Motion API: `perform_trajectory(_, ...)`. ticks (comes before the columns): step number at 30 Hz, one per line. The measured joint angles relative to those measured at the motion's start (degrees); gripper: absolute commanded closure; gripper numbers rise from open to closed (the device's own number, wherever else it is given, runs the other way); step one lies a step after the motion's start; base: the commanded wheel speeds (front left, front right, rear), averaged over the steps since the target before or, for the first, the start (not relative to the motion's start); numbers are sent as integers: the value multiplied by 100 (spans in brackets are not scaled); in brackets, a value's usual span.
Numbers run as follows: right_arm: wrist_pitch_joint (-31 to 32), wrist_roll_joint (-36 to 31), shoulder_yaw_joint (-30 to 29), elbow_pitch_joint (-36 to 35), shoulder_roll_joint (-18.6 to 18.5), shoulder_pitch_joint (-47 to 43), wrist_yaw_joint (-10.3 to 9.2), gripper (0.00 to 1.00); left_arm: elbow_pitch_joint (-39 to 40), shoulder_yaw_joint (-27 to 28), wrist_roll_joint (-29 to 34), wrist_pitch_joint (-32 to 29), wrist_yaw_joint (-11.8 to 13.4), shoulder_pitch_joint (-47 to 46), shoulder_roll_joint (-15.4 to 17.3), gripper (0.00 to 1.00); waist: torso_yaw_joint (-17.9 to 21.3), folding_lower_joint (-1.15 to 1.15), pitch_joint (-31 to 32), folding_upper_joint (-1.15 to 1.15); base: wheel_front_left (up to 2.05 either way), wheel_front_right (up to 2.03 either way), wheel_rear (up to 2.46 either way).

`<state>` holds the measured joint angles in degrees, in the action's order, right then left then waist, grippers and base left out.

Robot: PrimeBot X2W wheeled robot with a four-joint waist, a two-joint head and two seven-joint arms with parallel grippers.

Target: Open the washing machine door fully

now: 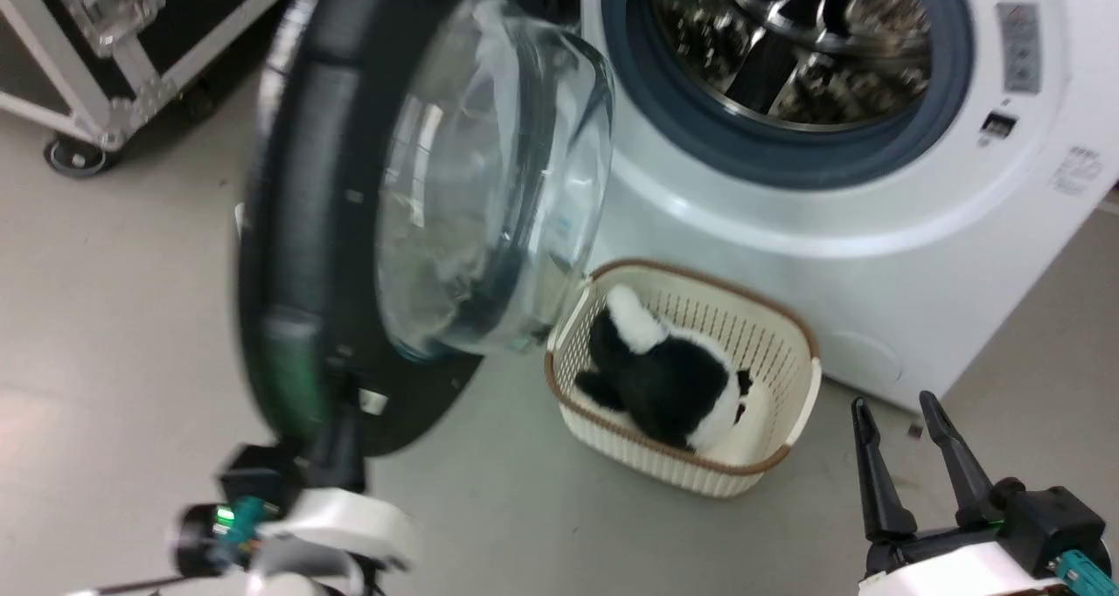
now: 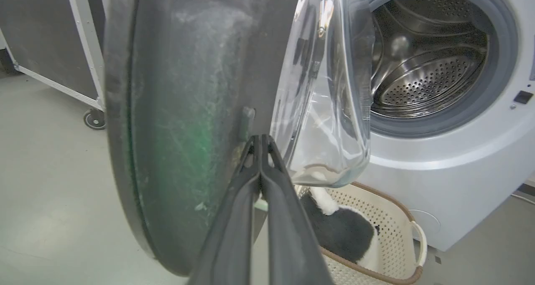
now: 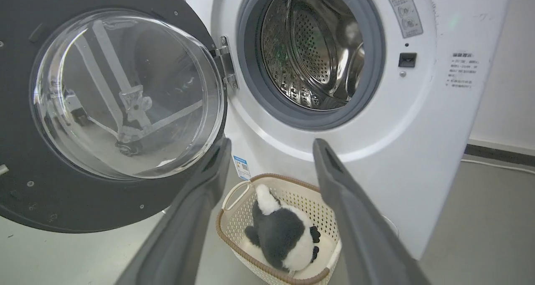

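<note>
The washing machine door (image 1: 306,229) is a big black disc with a bulging clear glass bowl (image 1: 489,185), and it stands swung out to the left of the machine, hinged at its far side (image 3: 228,67). My left gripper (image 1: 343,408) is shut and blurred at the door's lower rim. In the left wrist view its closed fingertips (image 2: 260,141) rest against the door's inner black face (image 2: 188,109), beside the glass. My right gripper (image 1: 893,401) hangs open at the lower right with nothing in it, away from the door (image 3: 104,205) and to the right of the basket.
The grey-rimmed steel drum opening (image 1: 787,45) is uncovered in the white machine (image 1: 874,273). A cream basket (image 1: 791,351) holding a black-and-white plush toy (image 1: 664,377) sits on the floor below it. A black wheeled case (image 1: 131,98) stands far left.
</note>
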<state>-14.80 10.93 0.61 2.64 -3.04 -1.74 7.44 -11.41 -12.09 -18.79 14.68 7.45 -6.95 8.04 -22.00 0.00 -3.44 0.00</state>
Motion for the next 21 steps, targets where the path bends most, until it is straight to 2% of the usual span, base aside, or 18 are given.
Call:
perform_trajectory(10,0,-379,42,-1,1,221,0,0,-423,704,-68,0,-85,-764,704,100,9,1,-744,0,0,0,0)
perform_trajectory(16,0,-509,13,-30,-15,438,0,0,-1077,1120,-364,-65,-257,-1333,1157,100,116,1,-1196,0,0,0,0)
perform_trajectory(17,0,-548,-14,-44,-33,502,0,0,-1352,1232,-412,-77,-278,-1547,1324,100,164,1,-1324,0,0,0,0)
perform_trajectory(21,0,-549,-51,-49,-64,580,0,0,-1697,1361,-419,-71,-286,-1816,1515,100,239,2,-1476,0,0,0,0)
